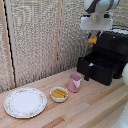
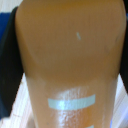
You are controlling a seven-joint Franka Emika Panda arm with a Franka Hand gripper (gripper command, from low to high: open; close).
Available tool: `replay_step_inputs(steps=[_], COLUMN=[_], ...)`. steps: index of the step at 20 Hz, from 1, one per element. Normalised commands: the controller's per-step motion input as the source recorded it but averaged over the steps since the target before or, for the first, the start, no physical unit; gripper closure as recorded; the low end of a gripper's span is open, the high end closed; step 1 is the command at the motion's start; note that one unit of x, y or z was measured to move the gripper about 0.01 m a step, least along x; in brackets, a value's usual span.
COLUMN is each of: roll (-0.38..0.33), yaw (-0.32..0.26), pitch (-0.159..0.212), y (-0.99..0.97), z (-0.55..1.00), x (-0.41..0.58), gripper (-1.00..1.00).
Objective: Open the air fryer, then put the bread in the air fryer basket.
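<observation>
In the exterior view my white gripper (image 1: 93, 35) hangs high at the right, shut on the golden-brown bread (image 1: 92, 39), above the back left of the open basket. The black air fryer (image 1: 114, 42) stands at the right. Its basket (image 1: 101, 66) is pulled out towards the exterior view's left, with the short black handle (image 1: 87, 74) sticking out of the drawer front. In the wrist view the bread (image 2: 70, 60) fills almost the whole frame, and a dark finger (image 2: 7, 65) shows beside it.
A pink cup (image 1: 75, 82) stands just in front of the drawer's handle. A small white bowl (image 1: 59, 94) with a yellow food piece sits beside it, and a patterned white plate (image 1: 25, 102) lies further to the exterior view's left. A woven screen backs the wooden table (image 1: 90, 107).
</observation>
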Motion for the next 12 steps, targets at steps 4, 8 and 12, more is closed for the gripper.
replay_step_inputs(steps=[4, 8, 12], roll=[0.0, 0.009, -0.006], yaw=[-0.117, -0.1, -0.054], pitch=[0.0, -0.003, -0.017], y=[-0.88, -0.76, -0.07], z=[-0.02, -0.18, -0.45], x=[-0.234, -0.171, 0.045], gripper=[1.0, 1.0, 1.0])
